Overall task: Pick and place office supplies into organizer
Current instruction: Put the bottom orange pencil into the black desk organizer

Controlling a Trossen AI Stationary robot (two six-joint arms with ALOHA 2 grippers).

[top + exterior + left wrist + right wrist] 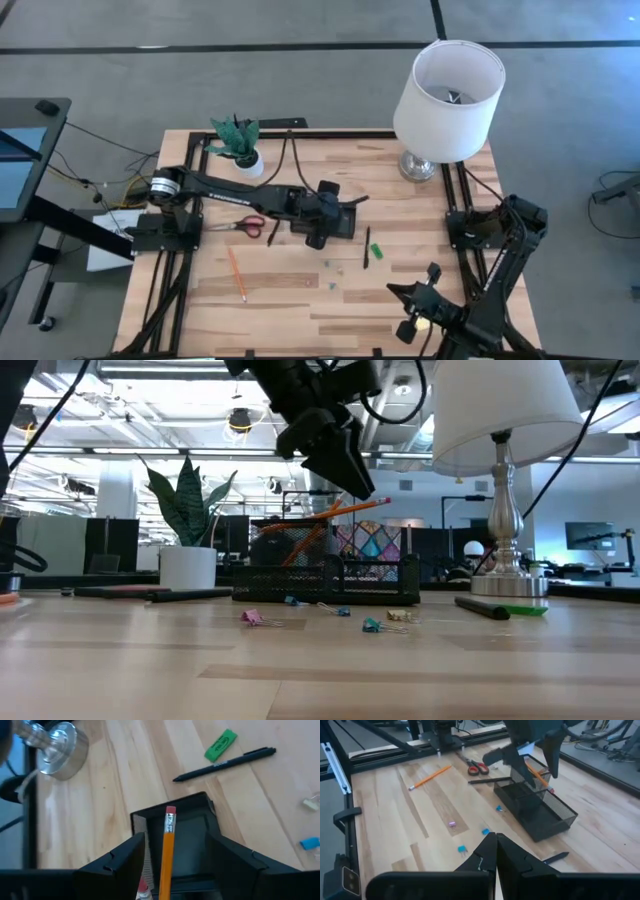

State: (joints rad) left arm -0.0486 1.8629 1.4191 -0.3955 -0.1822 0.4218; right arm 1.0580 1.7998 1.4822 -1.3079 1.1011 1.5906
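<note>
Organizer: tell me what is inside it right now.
An orange pencil leans in the organizer, eraser end up, between the fingers of the open left gripper. A second eraser tip shows beside it. The tray's floor is bare; the low view's mesh blurs other contents.

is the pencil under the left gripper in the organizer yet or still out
In. The pencil leans tilted in the mesh organizer, eraser end up, with the left gripper open above it.

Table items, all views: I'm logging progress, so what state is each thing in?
Black mesh organizer: upright, holding an orange pencil that leans tilted.
Second orange pencil: flat on the table.
Red-handled scissors: closed, on the table.
Black pen: on the table.
Green block: on the table.
Left tool: open above the organizer.
Right tool: shut, empty.
</note>
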